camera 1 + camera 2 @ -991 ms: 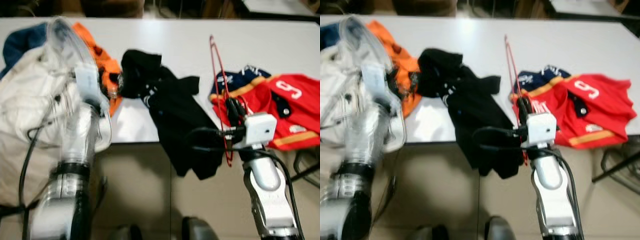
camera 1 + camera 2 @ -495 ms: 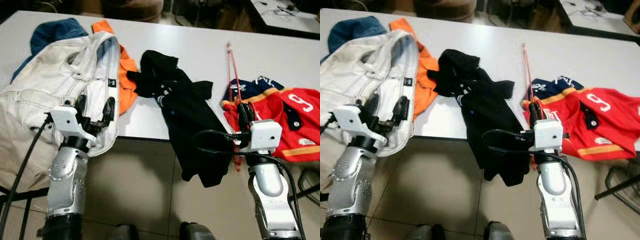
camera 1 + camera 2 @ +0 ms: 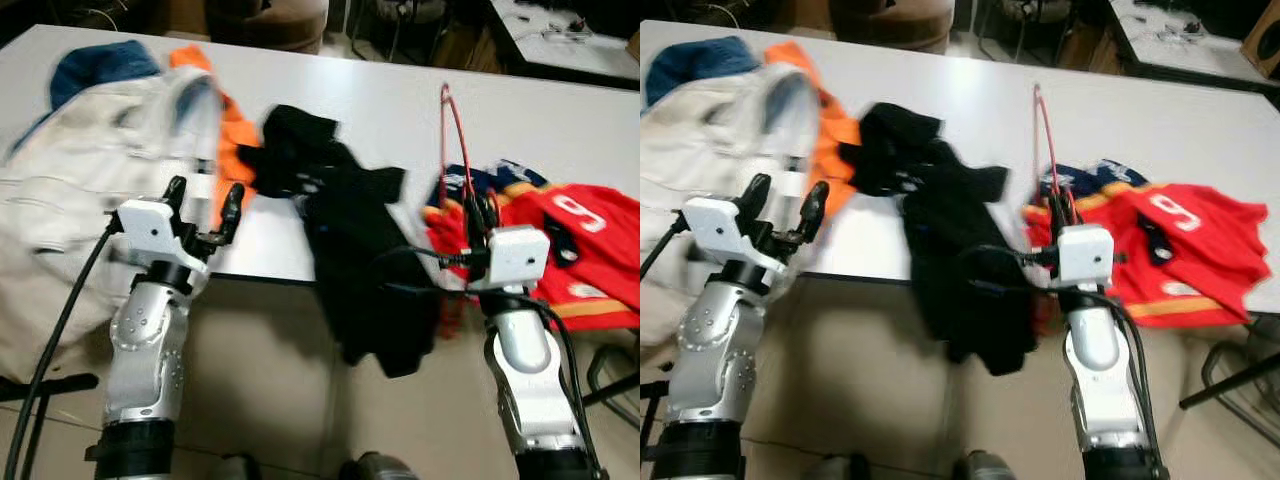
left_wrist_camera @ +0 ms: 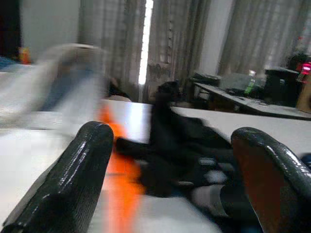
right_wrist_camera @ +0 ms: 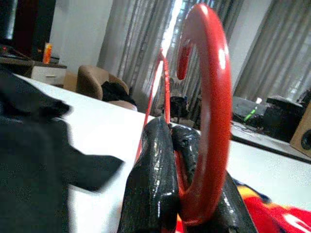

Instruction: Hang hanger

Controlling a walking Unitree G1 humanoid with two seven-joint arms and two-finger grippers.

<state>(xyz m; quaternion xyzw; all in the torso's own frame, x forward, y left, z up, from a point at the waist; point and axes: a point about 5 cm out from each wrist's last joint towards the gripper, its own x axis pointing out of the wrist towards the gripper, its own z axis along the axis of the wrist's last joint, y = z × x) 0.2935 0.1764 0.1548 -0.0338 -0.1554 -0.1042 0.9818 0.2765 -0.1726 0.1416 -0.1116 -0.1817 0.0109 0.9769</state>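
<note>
**Operator:** Right wrist view first: what is the claw doing?

**Legend:** You are looking at the right gripper (image 5: 182, 194) with its two black fingers (image 5: 150, 184) pressed together on the red hanger (image 5: 211, 121), low on the hook's neck, so the hook curls up in front of the lens. In the left eye view the right gripper (image 3: 478, 222) is hovering over the table's near edge, and the hanger's (image 3: 452, 140) thin frame is running away from it across the white table (image 3: 380, 110). I judge the grip is set at the neck so the hook is staying free to catch on a rail.

**Operator:** And the other arm?

**Legend:** Your left gripper (image 3: 200, 205) is standing with fingers spread and nothing between them, near the white garment (image 3: 70, 210) and the orange cloth (image 3: 228, 140). The black garment (image 3: 365, 270) is draping over the edge between the arms; the red jersey (image 3: 585, 250) is lying beside the right gripper.

**Operator:** What is unclear?

**Legend:** The clothes are blurring with motion, the hanger's lower bar is hiding behind the wrist, and you are seeing no rail to hang on.
</note>
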